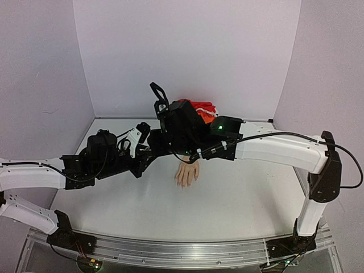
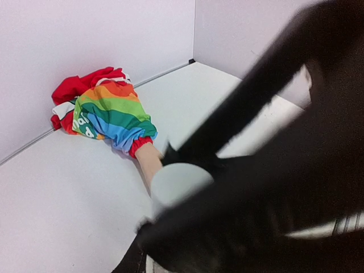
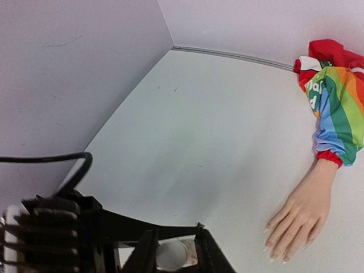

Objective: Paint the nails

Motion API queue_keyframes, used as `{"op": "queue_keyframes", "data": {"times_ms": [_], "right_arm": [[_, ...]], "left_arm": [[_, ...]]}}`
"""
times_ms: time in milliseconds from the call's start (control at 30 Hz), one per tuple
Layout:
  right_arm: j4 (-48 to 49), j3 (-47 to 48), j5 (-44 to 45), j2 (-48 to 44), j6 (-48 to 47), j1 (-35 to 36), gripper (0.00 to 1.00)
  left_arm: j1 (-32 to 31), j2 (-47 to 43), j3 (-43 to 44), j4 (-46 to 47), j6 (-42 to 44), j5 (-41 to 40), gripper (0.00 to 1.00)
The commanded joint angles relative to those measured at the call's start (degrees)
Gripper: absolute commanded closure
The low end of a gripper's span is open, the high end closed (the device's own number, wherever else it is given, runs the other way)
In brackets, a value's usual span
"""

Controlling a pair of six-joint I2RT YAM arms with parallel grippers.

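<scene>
The pale fake hand (image 1: 186, 173) lies palm down mid-table, its rainbow sleeve (image 1: 202, 108) running to the back wall. Its long pale nails (image 3: 273, 253) show in the right wrist view, bare and pointing toward me. My right gripper (image 3: 175, 253) reaches across to the left, and its fingers close on the round grey cap (image 3: 170, 256) of the small bottle. My left gripper (image 1: 138, 162) meets it from below and holds the bottle. The left wrist view shows the cap (image 2: 177, 183), with the black right gripper (image 2: 273, 170) blocking most of the rest. Both grippers are left of the hand.
White walls close the table at the back and on both sides. The right arm (image 1: 273, 149) stretches across the table above the sleeve and the fake hand's wrist (image 2: 149, 162). A red cloth bunch (image 2: 79, 85) lies at the sleeve's far end.
</scene>
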Motion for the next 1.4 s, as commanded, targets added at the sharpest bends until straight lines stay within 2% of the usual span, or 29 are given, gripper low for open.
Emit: {"op": "queue_keyframes", "data": {"times_ms": [0,100,233,267,367,500,700,800,967,1100,1367], "right_arm": [[-4.1,-2.2,-4.2,-4.9,-1.4,-0.9,0.53],[-1.3,-7.5,-13.1,-11.7,-7.6,-2.8,0.35],[2.7,-16.5,-31.9,-20.2,-19.2,-6.9,0.28],[4.9,-18.8,-39.7,-22.6,-21.9,-8.5,0.28],[7.0,-21.5,-55.5,-24.4,-27.1,-12.1,0.26],[7.2,-19.2,-65.4,-22.2,-32.6,-13.4,0.37],[7.9,-14.4,-72.7,-17.7,-35.1,-13.6,0.51],[8.4,-13.0,-75.4,-16.0,-34.9,-13.6,0.52],[8.6,-12.1,-77.6,-13.9,-34.8,-13.6,0.53],[9.3,-11.6,-79.1,-12.4,-34.0,-13.5,0.62],[10.6,-11.5,-79.9,-11.5,-33.4,-13.4,0.69]], "left_arm": [[0.7,-1.5,4.1,4.9,-1.4,0.3,1.0],[0.7,-2.0,3.2,2.2,-1.8,6.0,1.0],[1.1,-2.8,2.8,-0.7,-2.3,18.0,1.0],[1.2,-3.2,2.4,-0.2,-2.6,21.5,1.0],[1.6,-4.4,1.3,2.2,-3.5,31.7,1.0],[1.7,-3.8,2.2,6.0,-5.5,44.3,1.0],[1.7,-1.3,5.3,6.1,-7.4,52.8,1.0],[1.7,-0.8,5.7,6.0,-7.5,54.6,1.0],[1.7,0.0,5.9,6.7,-8.1,56.1,1.0],[1.7,0.0,6.0,7.4,-8.5,56.9,1.0],[1.7,-0.2,6.2,7.3,-8.5,57.0,1.0]]}}
